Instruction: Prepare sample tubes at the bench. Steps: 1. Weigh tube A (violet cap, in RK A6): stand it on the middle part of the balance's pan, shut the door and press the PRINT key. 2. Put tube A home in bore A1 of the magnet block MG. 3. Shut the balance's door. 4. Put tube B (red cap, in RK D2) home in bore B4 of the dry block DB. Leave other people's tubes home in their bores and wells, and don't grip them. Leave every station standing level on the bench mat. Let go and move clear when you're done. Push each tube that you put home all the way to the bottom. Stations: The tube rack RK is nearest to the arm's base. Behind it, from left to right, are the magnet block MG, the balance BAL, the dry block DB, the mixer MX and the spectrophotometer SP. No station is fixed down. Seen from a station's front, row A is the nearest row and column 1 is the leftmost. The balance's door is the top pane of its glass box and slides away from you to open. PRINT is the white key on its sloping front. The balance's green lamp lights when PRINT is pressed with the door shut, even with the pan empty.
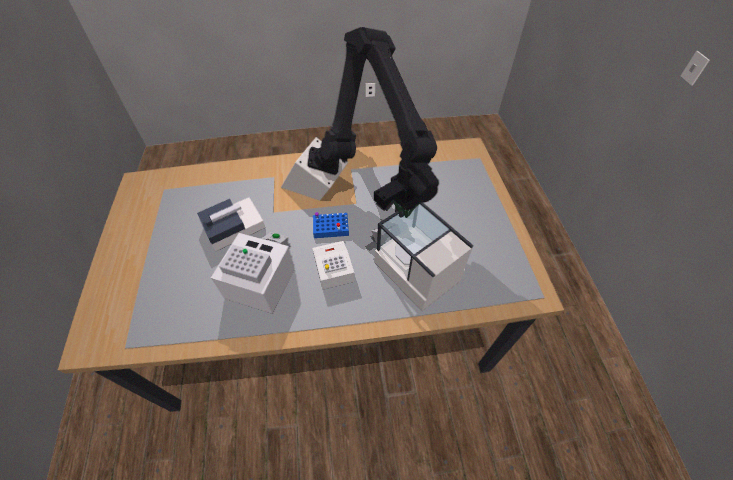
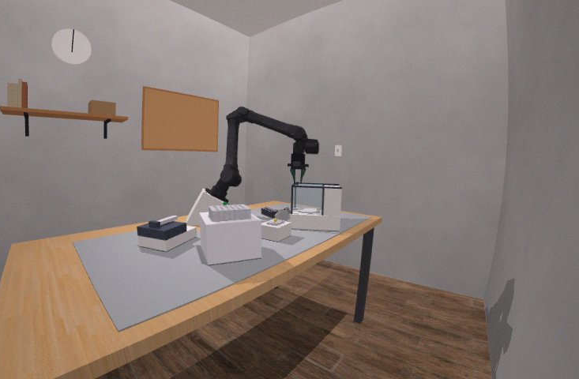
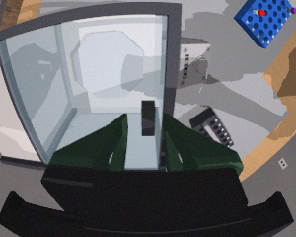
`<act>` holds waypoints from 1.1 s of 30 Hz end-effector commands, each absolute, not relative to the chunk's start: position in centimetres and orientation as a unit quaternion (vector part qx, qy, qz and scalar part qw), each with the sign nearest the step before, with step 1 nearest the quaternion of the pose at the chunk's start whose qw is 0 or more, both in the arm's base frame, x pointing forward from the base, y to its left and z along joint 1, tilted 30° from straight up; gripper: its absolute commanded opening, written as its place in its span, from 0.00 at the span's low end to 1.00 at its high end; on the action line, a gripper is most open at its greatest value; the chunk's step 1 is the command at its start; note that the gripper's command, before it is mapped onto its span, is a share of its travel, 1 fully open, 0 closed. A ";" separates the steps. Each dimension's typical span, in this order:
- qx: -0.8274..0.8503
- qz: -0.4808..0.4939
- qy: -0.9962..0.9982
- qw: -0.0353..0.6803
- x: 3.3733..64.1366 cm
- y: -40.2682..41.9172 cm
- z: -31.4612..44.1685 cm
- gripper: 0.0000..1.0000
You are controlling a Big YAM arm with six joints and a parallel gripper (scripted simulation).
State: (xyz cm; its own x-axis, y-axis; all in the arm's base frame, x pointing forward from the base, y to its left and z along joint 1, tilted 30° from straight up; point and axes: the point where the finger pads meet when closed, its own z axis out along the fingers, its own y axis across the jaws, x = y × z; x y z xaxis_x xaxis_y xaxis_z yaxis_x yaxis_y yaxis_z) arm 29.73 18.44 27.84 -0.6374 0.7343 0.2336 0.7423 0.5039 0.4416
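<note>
My gripper (image 2: 298, 181) (image 3: 145, 119) is part open, its fingertips at the top edge of the balance (image 1: 443, 257) (image 2: 317, 221). The dark door handle (image 3: 148, 118) shows between the fingers in the wrist view; I cannot tell whether they touch it. The glass top seems to cover the box. The pan (image 1: 403, 257) (image 3: 109, 61) holds no tube. Tube A's violet cap (image 1: 316, 214) (image 3: 294, 10) and tube B's red cap (image 1: 338, 225) (image 3: 261, 13) show in the blue rack (image 1: 330, 233) (image 3: 244, 22). The dark magnet block (image 3: 202, 117) stands beside the balance. The dry block (image 1: 335, 279) (image 2: 276, 231) holds a yellow-capped tube.
The white mixer (image 1: 270, 283) (image 2: 231, 243), with a green-capped tube, and the dark-lidded spectrophotometer (image 1: 219, 226) (image 2: 162, 230) stand beyond the dry block. The balance's keyed front (image 3: 192, 61) faces the rack side. Glass walls and a dark frame edge stand close below the fingers.
</note>
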 end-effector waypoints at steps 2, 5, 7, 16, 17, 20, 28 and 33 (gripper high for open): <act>-0.423 -0.272 -0.864 -0.005 30.4 18.6 29.3 0.30; -0.423 -0.272 -0.864 -0.005 30.4 18.6 29.3 0.30; -0.423 -0.272 -0.864 -0.005 30.4 18.6 29.3 0.30; -0.423 -0.272 -0.864 -0.005 30.4 18.6 29.3 0.30; -0.423 -0.272 -0.864 -0.005 30.4 18.6 29.3 0.30; -0.423 -0.272 -0.864 -0.005 30.4 18.6 29.3 0.30; -0.423 -0.272 -0.864 -0.005 30.4 18.6 29.3 0.06; -0.423 -0.272 -0.864 -0.005 30.4 18.6 29.3 0.06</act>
